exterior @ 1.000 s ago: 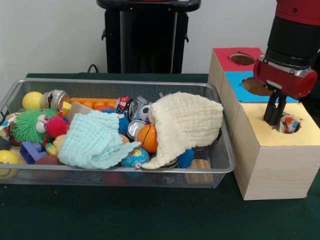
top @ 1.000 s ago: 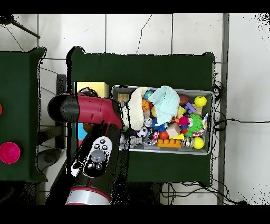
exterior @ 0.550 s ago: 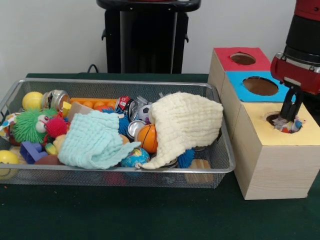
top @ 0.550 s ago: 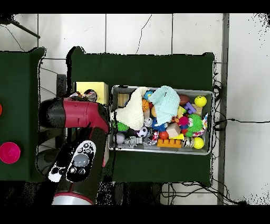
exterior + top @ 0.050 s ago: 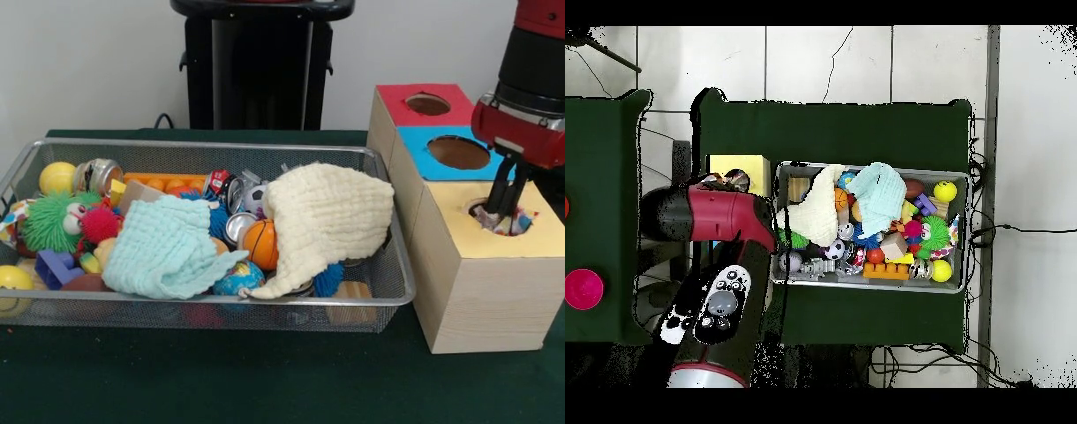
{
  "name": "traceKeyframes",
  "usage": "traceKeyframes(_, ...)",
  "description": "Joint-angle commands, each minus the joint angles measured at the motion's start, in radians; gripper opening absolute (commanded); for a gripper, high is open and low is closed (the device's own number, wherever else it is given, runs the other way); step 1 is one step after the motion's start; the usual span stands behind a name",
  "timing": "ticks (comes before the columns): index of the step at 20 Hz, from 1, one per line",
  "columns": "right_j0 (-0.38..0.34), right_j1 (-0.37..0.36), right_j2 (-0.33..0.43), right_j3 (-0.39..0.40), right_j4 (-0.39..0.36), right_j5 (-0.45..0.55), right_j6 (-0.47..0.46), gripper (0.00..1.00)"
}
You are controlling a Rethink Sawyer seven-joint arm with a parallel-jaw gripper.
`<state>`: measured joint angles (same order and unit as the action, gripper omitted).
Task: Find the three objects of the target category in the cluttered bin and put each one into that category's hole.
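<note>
The table [image 5: 221, 380] under its dark green cloth carries everything, and the red and black arm [image 5: 715, 260] reaches over its end. Well to the left of the hand in the front view lies the wire bin [image 5: 388, 291], heaped with toys. In the bin, the cream cloth [image 5: 331, 216] lies nearest the hand, draped over the pile; the mint cloth [image 5: 163, 247] lies further off, beyond an orange ball [image 5: 262, 243].

Directly under the hand stands the wooden box [image 5: 477, 300] with 3 coloured tops. The hand [image 5: 501, 201] hangs over the yellow top [image 5: 538, 234], its dark fingers [image 5: 507, 185] pointing down to the rim of the yellow hole [image 5: 499, 216]. A speckled cloth [image 5: 514, 221] sits in that hole, bunched at the opening and touching or just below the fingertips. The fingers stand close together, but whether they grip the cloth cannot be told. The blue hole [image 5: 457, 152] lies behind the hand, and the red hole [image 5: 428, 103] further back still.

At the far end of the bin from the hand sit a green furry toy [image 5: 53, 221] and a yellow ball [image 5: 56, 177].
</note>
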<state>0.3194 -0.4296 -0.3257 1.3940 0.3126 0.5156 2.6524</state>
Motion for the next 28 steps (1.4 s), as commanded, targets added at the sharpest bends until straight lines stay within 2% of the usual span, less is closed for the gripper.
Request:
traceKeyframes(1,-0.166,0.122,0.204,0.09,-0.07,-0.182,-0.057,0.0)
traceKeyframes(4,-0.209,0.146,0.244,0.081,-0.099,-0.225,-0.082,0.0)
traceKeyframes(7,-0.212,0.171,0.245,0.054,-0.121,-0.202,-0.078,0.0)
traceKeyframes(10,-0.225,0.21,0.275,0.054,-0.133,-0.277,-0.04,0.0)
traceKeyframes(12,-0.172,0.239,0.208,0.026,-0.141,-0.324,0.022,0.0)
traceKeyframes(14,-0.169,0.225,0.192,0.022,-0.156,-0.299,0.02,0.0)
traceKeyframes(16,-0.149,0.206,0.14,0.012,-0.174,-0.271,0.022,0.0)
traceKeyframes(20,-0.166,0.091,0.11,0.07,-0.214,-0.157,-0.025,0.0)
traceKeyframes(23,-0.098,-0.017,-0.01,0.111,-0.247,-0.024,-0.002,0.0)
traceKeyframes(24,-0.092,-0.062,-0.028,0.125,-0.255,0.036,-0.012,0.0)
traceKeyframes(28,-0.098,-0.172,-0.049,0.13,-0.267,0.201,-0.048,0.0)
